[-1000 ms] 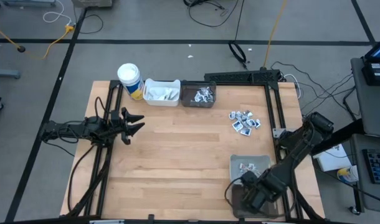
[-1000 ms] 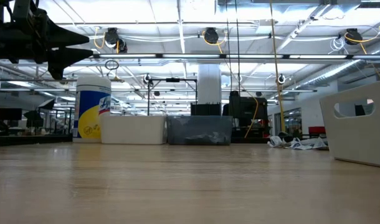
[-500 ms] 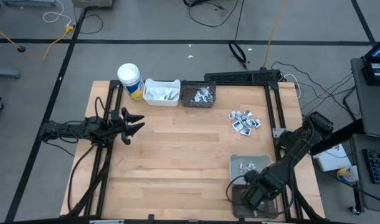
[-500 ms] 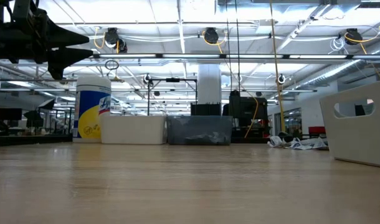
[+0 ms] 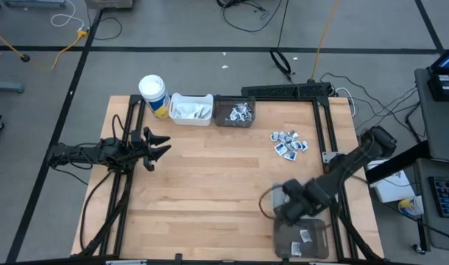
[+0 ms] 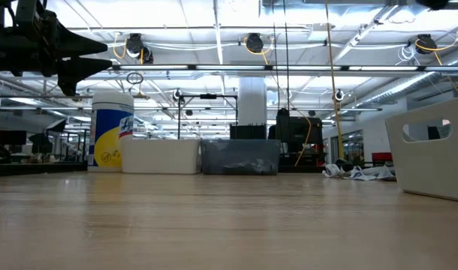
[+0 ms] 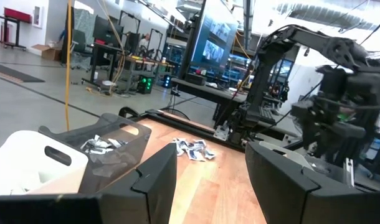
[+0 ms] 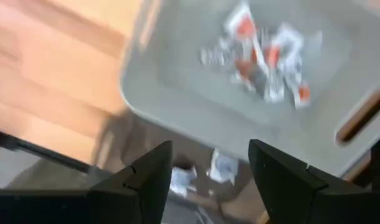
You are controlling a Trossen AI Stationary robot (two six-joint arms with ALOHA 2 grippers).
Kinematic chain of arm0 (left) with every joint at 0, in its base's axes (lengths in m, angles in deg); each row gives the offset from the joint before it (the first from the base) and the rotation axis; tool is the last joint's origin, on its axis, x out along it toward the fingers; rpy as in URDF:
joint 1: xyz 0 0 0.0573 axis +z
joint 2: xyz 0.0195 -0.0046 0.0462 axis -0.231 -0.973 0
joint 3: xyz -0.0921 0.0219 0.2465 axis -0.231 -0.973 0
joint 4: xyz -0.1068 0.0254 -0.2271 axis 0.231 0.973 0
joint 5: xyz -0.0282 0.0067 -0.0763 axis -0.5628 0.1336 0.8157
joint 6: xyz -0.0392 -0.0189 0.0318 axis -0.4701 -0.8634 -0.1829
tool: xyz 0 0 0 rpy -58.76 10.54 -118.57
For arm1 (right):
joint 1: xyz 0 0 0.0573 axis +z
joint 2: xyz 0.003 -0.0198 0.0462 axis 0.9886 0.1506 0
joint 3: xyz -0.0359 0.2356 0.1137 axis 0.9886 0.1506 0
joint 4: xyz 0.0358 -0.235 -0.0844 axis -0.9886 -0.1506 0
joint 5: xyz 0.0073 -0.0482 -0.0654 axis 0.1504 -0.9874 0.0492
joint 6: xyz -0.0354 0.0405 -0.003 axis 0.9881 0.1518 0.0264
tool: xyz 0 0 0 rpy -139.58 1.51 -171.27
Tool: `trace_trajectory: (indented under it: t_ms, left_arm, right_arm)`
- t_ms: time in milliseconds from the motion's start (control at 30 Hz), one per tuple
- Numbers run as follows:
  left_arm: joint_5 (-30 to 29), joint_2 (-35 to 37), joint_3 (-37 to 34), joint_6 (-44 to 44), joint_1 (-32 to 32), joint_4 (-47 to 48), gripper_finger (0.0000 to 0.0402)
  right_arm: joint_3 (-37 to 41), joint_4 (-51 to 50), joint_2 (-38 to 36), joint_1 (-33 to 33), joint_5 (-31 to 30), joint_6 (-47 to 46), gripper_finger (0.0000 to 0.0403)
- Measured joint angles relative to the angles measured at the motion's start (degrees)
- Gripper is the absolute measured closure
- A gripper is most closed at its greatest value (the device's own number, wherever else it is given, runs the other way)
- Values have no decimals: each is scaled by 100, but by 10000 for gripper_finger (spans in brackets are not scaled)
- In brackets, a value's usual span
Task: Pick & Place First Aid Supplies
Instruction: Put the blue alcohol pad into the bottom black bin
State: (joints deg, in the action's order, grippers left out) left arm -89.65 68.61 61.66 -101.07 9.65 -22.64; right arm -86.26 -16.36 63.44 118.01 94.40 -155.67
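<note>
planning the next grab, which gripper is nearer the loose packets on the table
Right. The right gripper hangs just below the loose packets in the high view, over the grey bin. The left gripper waits across the table by its left edge.

Small white-silvery packets (image 5: 288, 143) heaped loose, table's far right.
</note>
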Motion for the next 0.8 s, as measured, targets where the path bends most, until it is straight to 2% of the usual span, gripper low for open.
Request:
trace_trajectory:
  t_ms: [267, 600, 800]
  left_arm:
    - [0, 0, 0, 0, -1, 0, 206]
    - [0, 0, 0, 0, -2, 0, 206]
    - [0, 1, 0, 0, -1, 0, 206]
  right_arm:
    - [-2, -553, -299, -1097, -20, 1538, 195]
    - [2, -1687, -614, -2693, -557, 3094, 195]
    - [372, -1657, -805, -3882, -627, 3690, 195]
